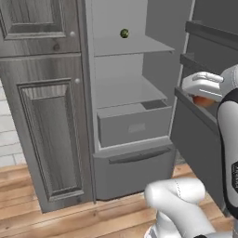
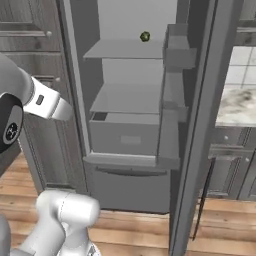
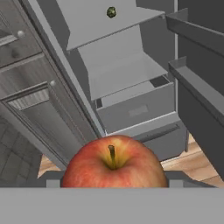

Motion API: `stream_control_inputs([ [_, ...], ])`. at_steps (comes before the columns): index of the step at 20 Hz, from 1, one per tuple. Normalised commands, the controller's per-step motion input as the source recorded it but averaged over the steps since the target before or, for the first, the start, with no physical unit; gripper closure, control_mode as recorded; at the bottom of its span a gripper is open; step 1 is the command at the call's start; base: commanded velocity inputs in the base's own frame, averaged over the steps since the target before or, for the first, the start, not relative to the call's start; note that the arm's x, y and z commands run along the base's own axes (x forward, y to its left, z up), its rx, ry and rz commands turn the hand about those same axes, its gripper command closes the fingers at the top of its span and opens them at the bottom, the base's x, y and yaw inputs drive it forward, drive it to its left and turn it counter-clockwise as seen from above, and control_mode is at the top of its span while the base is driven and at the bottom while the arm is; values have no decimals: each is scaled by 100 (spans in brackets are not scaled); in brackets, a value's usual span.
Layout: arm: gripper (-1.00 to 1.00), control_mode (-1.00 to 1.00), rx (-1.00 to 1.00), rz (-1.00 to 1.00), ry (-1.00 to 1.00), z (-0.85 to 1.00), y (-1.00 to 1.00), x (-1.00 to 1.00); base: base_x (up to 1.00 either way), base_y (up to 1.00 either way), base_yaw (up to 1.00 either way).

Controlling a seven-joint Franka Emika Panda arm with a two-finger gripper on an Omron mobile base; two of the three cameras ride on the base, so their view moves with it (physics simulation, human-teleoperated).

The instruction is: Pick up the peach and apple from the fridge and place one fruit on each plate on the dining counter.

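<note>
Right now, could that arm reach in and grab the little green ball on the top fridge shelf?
Probably not yet: the gripper is already holding the apple. The way to the green ball looks free, since the fridge is open.

No text, label, brand, number or sign can be read anywhere, and the small dark markings on the robot arm (image 1: pixel 235 174) are too blurred to make out.
</note>
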Motion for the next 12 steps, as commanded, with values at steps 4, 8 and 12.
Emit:
stream_control_inputs([
  [4,100,100,0,0,0,0,0,0,-92,40,0],
  [8,100,100,0,0,0,0,0,0,-100,31,0],
  [12,100,100,0,0,0,0,0,0,-100,24,0],
])
